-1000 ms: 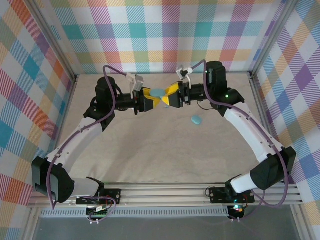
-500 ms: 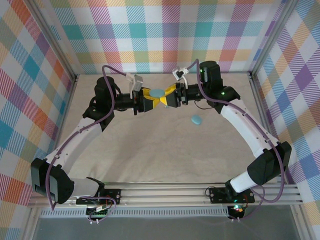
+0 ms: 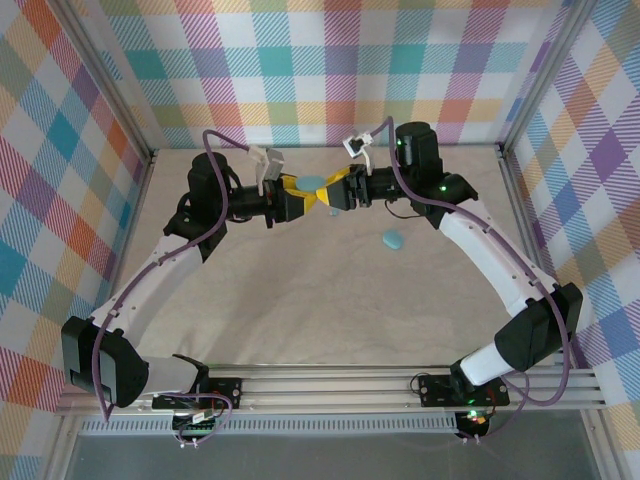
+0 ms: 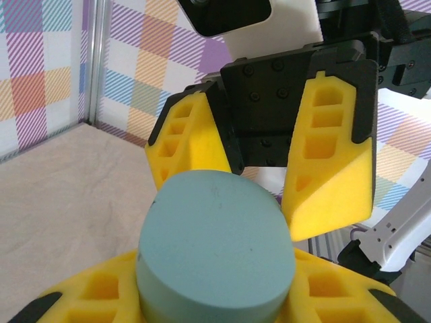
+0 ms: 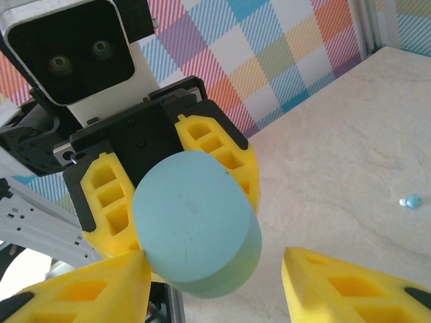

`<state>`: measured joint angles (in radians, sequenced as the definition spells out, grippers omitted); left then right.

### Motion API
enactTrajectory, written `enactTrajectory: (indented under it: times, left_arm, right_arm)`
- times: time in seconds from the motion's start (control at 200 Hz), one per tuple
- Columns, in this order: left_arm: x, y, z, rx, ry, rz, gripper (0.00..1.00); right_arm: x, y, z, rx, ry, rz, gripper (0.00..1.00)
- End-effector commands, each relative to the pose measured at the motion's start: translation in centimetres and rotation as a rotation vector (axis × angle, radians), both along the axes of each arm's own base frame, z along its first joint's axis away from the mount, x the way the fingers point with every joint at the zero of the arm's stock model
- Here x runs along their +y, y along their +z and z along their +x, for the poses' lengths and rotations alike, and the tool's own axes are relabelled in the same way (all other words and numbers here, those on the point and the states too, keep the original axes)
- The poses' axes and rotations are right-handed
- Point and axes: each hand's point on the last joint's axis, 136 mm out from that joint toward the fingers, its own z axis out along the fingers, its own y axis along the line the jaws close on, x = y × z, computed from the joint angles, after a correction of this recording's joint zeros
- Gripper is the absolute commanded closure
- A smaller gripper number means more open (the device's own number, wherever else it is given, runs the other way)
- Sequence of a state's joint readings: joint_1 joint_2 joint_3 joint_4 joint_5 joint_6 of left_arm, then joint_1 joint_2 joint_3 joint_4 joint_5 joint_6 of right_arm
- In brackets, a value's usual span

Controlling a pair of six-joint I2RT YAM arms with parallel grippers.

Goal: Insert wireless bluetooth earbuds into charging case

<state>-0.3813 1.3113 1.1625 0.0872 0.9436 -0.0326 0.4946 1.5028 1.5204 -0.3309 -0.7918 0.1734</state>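
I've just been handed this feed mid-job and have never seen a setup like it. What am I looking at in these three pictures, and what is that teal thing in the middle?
These are two robot arms bolted at the near edge of a table. The wide picture comes from a fixed camera above and behind them, with the left arm on the left and the right arm on the right. The other two pictures come from a small camera on each wrist, so the yellow blocks at the bottom of each are that arm's own jaws. The left arm's jaws are shut on a teal oval charging case, held up off the table. The right arm's jaws stand open facing it, not gripping. A second teal case lies on the table. The right wrist picture also shows a tiny pale blue earbud lying there.
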Motion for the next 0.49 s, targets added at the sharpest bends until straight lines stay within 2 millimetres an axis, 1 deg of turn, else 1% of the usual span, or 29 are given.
enactTrajectory:
  times: [0.0, 0.16, 0.305, 0.39, 0.43, 0.49]
  left_arm:
    - [-0.4, 2.5, -3.0, -0.071, -0.119, -0.031, 0.84]
    - [-0.4, 2.2, -3.0, -0.059, -0.121, -0.026, 0.84]
    - [-0.3, 2.0, -2.9, -0.057, -0.11, -0.008, 0.84]
    - [-0.3, 2.0, -3.0, -0.059, -0.108, -0.008, 0.84]
    - [-0.2, 2.0, -3.0, -0.06, -0.105, -0.007, 0.84]
    - [-0.2, 1.9, -3.0, -0.059, -0.105, -0.003, 0.84]
  right_arm:
    - [-0.9, 1.0, 3.2, -0.047, -0.16, -0.007, 0.46]
    - [-1.1, 1.9, 4.0, -0.021, -0.208, 0.013, 0.45]
    - [-2.4, 2.4, 5.8, 0.059, -0.298, 0.029, 0.45]
    - [-2.9, 2.6, 6.5, 0.073, -0.32, 0.043, 0.45]
    - [-2.9, 2.8, 6.4, 0.061, -0.302, 0.048, 0.44]
    - [-2.4, 3.3, 5.2, 0.004, -0.213, 0.058, 0.43]
